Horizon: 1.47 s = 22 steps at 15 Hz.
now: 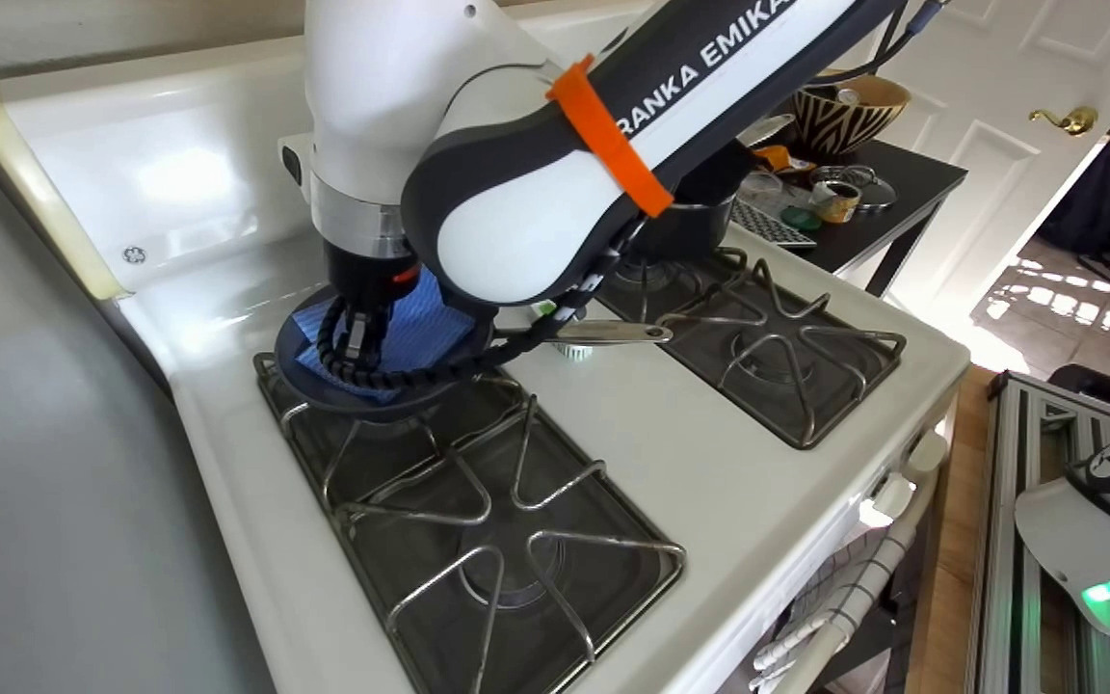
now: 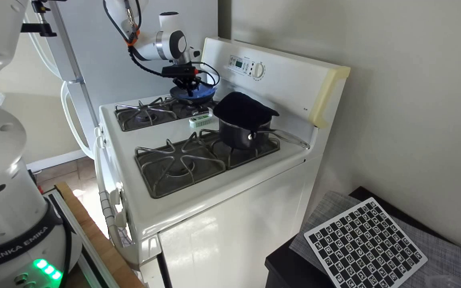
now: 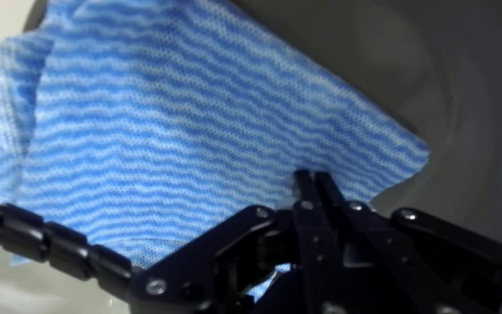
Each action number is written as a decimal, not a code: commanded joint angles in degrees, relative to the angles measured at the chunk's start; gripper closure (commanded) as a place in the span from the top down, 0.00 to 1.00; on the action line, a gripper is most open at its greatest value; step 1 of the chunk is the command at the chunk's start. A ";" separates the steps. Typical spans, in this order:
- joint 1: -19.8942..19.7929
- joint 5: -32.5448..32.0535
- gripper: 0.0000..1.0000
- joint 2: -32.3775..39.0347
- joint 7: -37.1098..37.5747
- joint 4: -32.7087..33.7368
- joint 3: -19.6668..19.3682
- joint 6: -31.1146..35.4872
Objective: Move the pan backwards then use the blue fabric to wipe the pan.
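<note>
Gripper [image 3: 312,175]: points down into the pan [image 3: 490,87], its two fingers [image 3: 304,187] almost together with a thin dark gap between; whether any of the blue fabric [image 3: 168,131] is pinched there I cannot tell.
Blue fabric: directly beneath the fingertips, which appear to touch it near one pointed corner; the larger part spreads left and upward from them in the wrist view.
Fabric edges: the pointed corner lies over the pan's dark inside, while the part at the left of the wrist view reaches to the rim or over it.
Pan: under both, its bare surface showing at the right of the wrist view; it sits at the back of a burner grate [image 1: 492,551], near the white back panel [image 1: 208,183].
Pan handle [image 1: 613,333]: long, silvery, reaching out above the stovetop [image 1: 632,434] in an exterior view.
Between the grates: a small green-and-white object [image 2: 201,121].
Black pot [image 2: 234,134]: at the back of the other grate [image 2: 204,157], a black covering [image 2: 244,110] over its top.
Side table [image 1: 921,178]: past the stovetop, bearing a striped bowl [image 1: 849,120].
</note>
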 commanded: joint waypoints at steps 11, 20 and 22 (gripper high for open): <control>-2.81 8.46 0.00 -0.37 -3.06 1.20 4.95 -10.69; -2.74 8.19 0.00 1.84 -3.70 0.72 4.23 1.86; -0.75 4.12 0.00 1.51 -1.81 0.66 1.16 1.51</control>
